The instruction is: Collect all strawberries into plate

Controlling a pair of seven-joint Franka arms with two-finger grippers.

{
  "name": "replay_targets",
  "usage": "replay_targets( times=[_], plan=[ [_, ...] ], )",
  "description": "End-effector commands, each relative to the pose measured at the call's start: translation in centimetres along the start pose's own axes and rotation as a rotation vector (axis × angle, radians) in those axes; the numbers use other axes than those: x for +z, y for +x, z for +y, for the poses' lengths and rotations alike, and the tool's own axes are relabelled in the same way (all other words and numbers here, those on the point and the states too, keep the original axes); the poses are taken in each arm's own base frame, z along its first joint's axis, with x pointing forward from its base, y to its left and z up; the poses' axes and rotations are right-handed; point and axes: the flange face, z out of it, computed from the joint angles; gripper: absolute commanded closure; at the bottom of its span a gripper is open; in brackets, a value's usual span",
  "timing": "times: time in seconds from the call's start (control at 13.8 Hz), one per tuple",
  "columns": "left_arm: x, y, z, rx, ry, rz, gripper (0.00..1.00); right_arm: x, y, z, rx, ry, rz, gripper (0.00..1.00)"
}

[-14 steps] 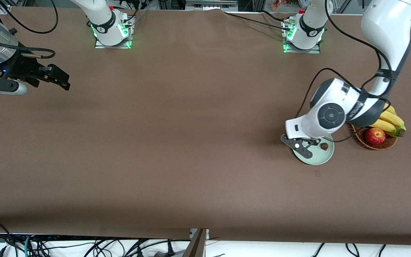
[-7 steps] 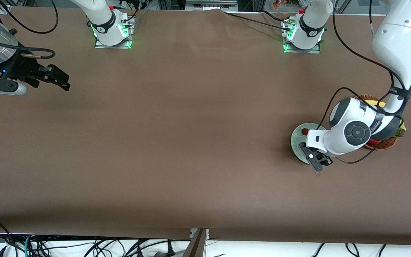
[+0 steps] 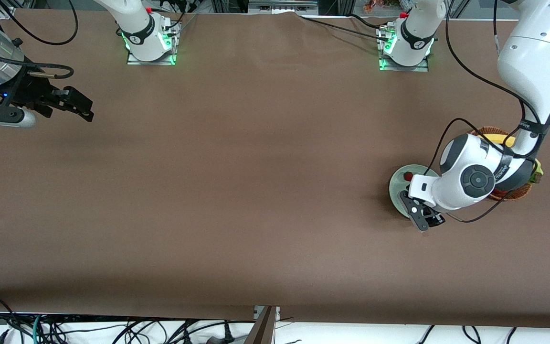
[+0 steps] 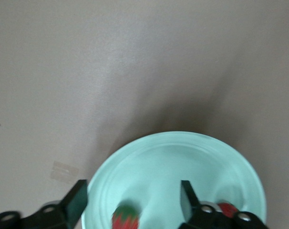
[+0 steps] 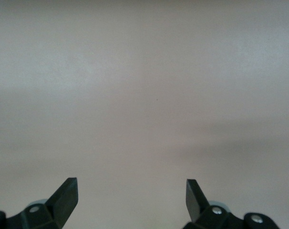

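Note:
The pale mint-green plate (image 3: 397, 185) lies near the left arm's end of the table, partly under the left arm. One strawberry (image 3: 407, 176) shows on its part farther from the front camera. My left gripper (image 3: 428, 222) hangs open over the plate's near edge. In the left wrist view the left gripper (image 4: 131, 200) is open over the plate (image 4: 182, 162). One strawberry (image 4: 125, 218) lies on the plate between the fingers. Another strawberry (image 4: 228, 209) lies partly hidden by one finger (image 4: 186, 198). My right gripper (image 3: 80, 106) waits open and empty at the right arm's end, and its wrist view (image 5: 131, 191) shows only bare table.
A brown wicker basket (image 3: 518, 192) with a banana (image 3: 494, 138) stands beside the plate toward the left arm's end, mostly hidden by the left arm. A small pale mark (image 4: 63, 169) lies on the table beside the plate.
The left arm swung from over the plate's far part to its near edge, uncovering one strawberry and hiding the basket's fruit. In the last half second it barely shifted. The right arm stayed still.

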Motion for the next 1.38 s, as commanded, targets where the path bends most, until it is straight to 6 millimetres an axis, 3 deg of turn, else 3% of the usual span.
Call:
replay_targets(
  times=[0.0, 0.15, 0.51, 0.8, 0.94, 1.09, 1.31],
  plan=[
    [-6.1, 0.4, 1.5, -0.134, -0.068, -0.034, 0.0, -0.4, -0.2, 0.4, -0.012, -0.003, 0.007, 0.0],
    [-9.2, 1.3, 2.6, -0.216, -0.09, -0.071, 0.0, -0.4, -0.2, 0.4, -0.012, -0.004, 0.005, 0.0],
    [-19.7, 1.9, 4.8, -0.4, -0.093, -0.178, 0.0, -0.4, -0.1, 0.5, -0.017, -0.005, 0.007, 0.0],
    [-26.9, -1.0, 3.3, -0.481, -0.043, -0.118, 0.0, -0.4, -0.1, 0.7, -0.017, -0.01, 0.008, 0.0],
    [-29.8, -2.3, 2.3, -0.523, 0.0, -0.076, 0.0, -0.6, -0.1, 0.6, -0.02, -0.009, 0.011, 0.0],
    [-32.5, -3.2, 3.0, -0.619, 0.047, -0.06, 0.0, -0.6, -0.1, 0.6, -0.032, -0.007, 0.012, 0.0],
    [-33.9, -5.2, 4.2, -0.863, 0.017, 0.022, 0.0, -0.6, 0.0, 0.8, -0.058, -0.004, 0.012, 0.0]
  ],
)
